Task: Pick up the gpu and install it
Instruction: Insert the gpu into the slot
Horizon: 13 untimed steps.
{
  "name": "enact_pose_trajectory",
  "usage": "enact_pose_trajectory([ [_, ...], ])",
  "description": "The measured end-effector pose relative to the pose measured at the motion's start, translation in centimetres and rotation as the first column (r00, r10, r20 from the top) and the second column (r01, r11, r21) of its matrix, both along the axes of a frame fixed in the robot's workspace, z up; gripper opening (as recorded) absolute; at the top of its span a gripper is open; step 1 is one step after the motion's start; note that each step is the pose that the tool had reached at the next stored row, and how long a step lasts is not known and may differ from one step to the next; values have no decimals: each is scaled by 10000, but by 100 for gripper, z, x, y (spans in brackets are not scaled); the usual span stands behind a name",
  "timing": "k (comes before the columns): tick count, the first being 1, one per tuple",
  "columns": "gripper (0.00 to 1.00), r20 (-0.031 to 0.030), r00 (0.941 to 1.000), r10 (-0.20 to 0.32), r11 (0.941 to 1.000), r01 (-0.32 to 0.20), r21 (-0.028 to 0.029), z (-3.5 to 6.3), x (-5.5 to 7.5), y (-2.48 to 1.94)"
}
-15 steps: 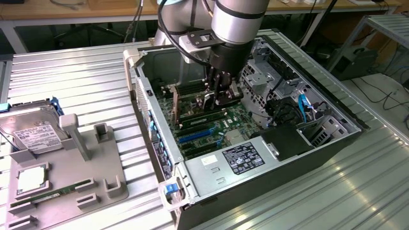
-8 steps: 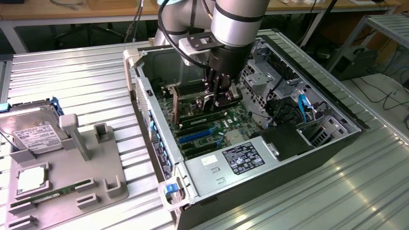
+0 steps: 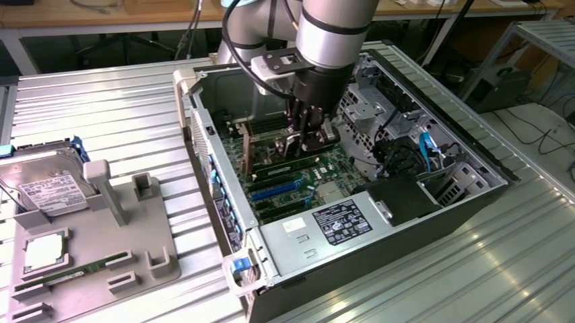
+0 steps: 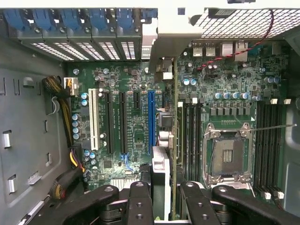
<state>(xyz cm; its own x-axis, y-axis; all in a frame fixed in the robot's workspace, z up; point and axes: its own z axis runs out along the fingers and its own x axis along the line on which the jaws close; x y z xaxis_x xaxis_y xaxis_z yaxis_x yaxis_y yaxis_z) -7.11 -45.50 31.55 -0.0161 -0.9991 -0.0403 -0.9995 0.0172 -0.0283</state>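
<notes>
1. Wrist view: my gripper (image 4: 165, 187) is closed down on the gpu (image 4: 161, 161), one finger against each face. The card stands edge-on inside the computer case (image 4: 28, 117), over the motherboard (image 4: 126, 93) and just beside the blue slot (image 4: 151, 119). I cannot tell whether its edge is seated.
2. Exterior view: my gripper (image 3: 306, 140) reaches deep into the open case (image 3: 191, 94), close above the motherboard.
3. On the exterior view's left, well apart from the case, a grey tray (image 3: 134, 235) holds a hard drive (image 3: 45, 188) and a RAM stick (image 3: 72, 272) in separate compartments.
</notes>
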Motion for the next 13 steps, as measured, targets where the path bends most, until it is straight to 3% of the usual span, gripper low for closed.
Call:
enact_pose_trajectory([
  [11,29,0,10000,0,10000,0,7,-62,0,0],
  [12,29,1,10000,0,10000,0,12,-98,0,0],
  [13,29,-59,10000,-4,10000,4,12,-198,0,2],
])
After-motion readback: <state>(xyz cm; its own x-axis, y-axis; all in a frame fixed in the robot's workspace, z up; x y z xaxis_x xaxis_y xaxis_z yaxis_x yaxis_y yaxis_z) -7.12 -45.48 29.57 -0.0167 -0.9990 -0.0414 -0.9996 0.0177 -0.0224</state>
